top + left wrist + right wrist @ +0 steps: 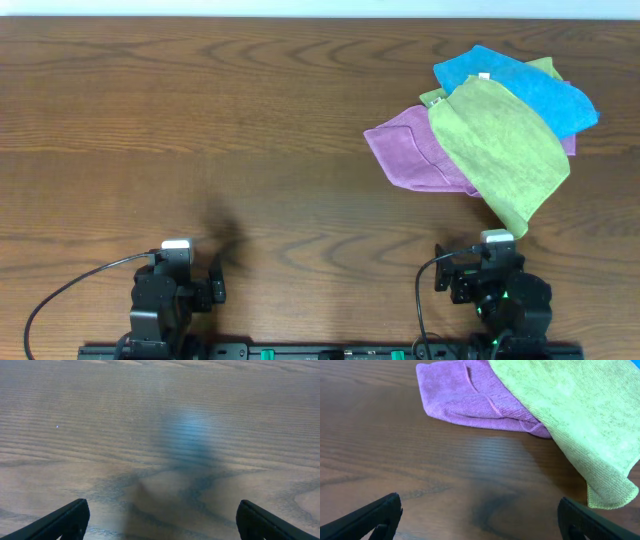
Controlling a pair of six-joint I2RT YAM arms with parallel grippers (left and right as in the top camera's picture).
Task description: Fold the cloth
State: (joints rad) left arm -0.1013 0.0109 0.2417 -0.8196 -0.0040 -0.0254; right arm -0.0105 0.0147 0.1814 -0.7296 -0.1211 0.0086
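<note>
The cloth is plain lime green and lies spread at the right of the table, draped over a purple cloth. Its near corner ends just in front of my right gripper. In the right wrist view the cloth fills the upper right and the purple cloth lies to its left. The right gripper is open over bare wood, touching nothing. My left gripper hovers at the near left edge. It is open too, with only the tabletop between its fingers.
A blue cloth lies at the back of the pile, with a paler yellow-green cloth peeking out from beneath it. The dark wooden table stretches bare to the left and centre. A cable loops by the left arm.
</note>
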